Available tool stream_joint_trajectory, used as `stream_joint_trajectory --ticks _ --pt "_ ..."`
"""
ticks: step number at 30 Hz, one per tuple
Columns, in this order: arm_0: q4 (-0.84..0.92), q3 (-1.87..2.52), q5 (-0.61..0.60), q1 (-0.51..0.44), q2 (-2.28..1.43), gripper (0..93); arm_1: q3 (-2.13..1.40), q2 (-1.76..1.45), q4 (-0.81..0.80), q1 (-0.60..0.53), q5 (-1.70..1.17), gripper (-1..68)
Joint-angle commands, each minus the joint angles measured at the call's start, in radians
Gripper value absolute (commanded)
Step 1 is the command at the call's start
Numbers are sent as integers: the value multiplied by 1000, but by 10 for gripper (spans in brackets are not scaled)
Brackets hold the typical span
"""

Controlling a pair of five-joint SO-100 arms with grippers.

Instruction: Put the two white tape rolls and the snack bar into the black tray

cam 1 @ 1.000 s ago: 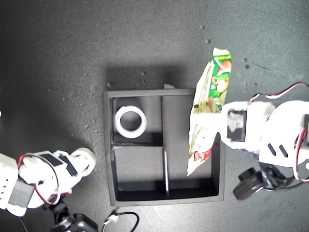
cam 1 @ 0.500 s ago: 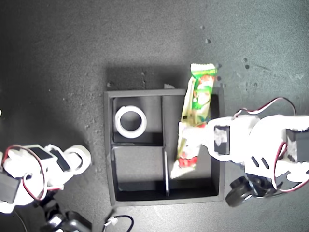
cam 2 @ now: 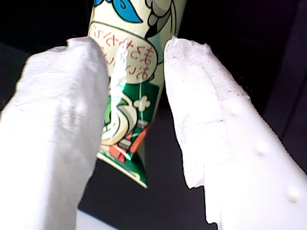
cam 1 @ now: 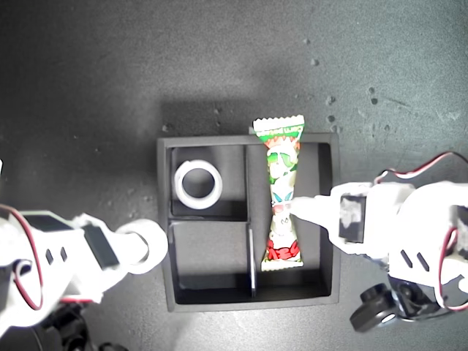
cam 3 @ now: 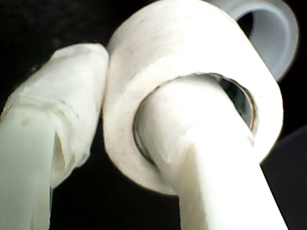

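Snack bar (cam 1: 280,196): lay lengthwise over the long section of the black tray (cam 1: 165,219), its top crimped end resting on the tray's far wall in the exterior view; a second before it had hung tilted off the tray's right side in that view, and half a second before it was slanted across the section; now it stood nearly straight.
First gripper (cam 2: 139,115): my first gripper was clenched on the snack bar near its middle, one finger (cam 2: 62,124) on each face of the wrapper; in the exterior view its tip (cam 1: 303,210) reached in from the right; it had moved leftward with the bar since the earlier pictures.
Tape roll in tray (cam 1: 197,183): the plain white ring lay flat in the small section at the exterior view's upper left of the tray; unchanged.
Second tape roll (cam 3: 192,96): carried by my second gripper (cam 3: 139,124), one finger through the ring's centre and the other against its outer face; in the exterior view the roll (cam 1: 145,247) sat just beside the tray's left wall, nearer than before.
Table (cam 1: 110,73): dark, speckled.
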State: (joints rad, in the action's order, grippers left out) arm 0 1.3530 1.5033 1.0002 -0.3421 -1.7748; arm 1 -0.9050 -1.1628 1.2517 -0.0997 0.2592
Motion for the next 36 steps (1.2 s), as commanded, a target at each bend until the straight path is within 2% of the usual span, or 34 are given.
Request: stream_joint_trajectory --ticks 1,15,24,31,36 --pt "17 -153 -28 -2 58 35 57 -26 92 52 121 -1" --pt "15 -399 -49 -21 388 39 -9 -158 198 156 414 -3" --pt "20 -457 -38 -43 459 46 -262 -365 117 155 456 -3" --pt "135 -578 -14 -64 522 132 -308 -390 114 155 468 -3" --pt "202 -686 -15 -75 584 131 -308 -390 112 156 474 -4"
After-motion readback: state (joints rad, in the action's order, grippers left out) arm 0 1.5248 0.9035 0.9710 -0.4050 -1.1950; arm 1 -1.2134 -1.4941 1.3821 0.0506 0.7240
